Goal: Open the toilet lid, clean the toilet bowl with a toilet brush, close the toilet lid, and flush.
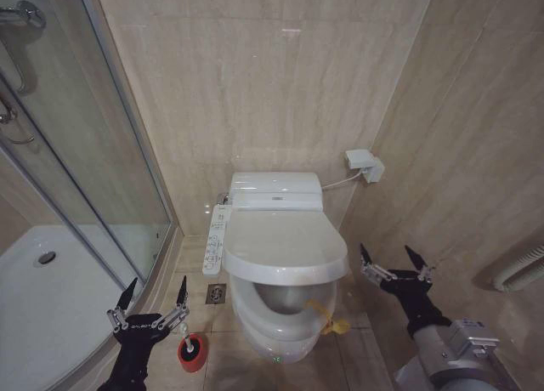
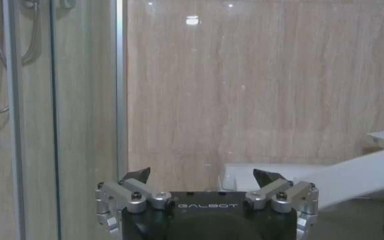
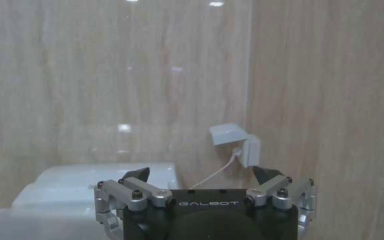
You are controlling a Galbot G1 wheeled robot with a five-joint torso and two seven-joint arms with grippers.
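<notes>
The left claw (image 1: pixel 154 299) hangs with fingers spread wide and empty, low beside the shower glass (image 1: pixel 102 178), right above the toilet brush (image 1: pixel 189 344) that stands in its red holder (image 1: pixel 193 354) on the floor: a likely placing for reaching the handle. The right claw (image 1: pixel 396 264) is likewise spread and empty, off the toilet's right near the wall, clear of the lid's swing. Between them the toilet lid (image 1: pixel 285 246) sits partly lifted, its yellow strap (image 1: pixel 330 319) dangling at the front, so part of the toilet bowl (image 1: pixel 285 299) shows beneath.
</notes>
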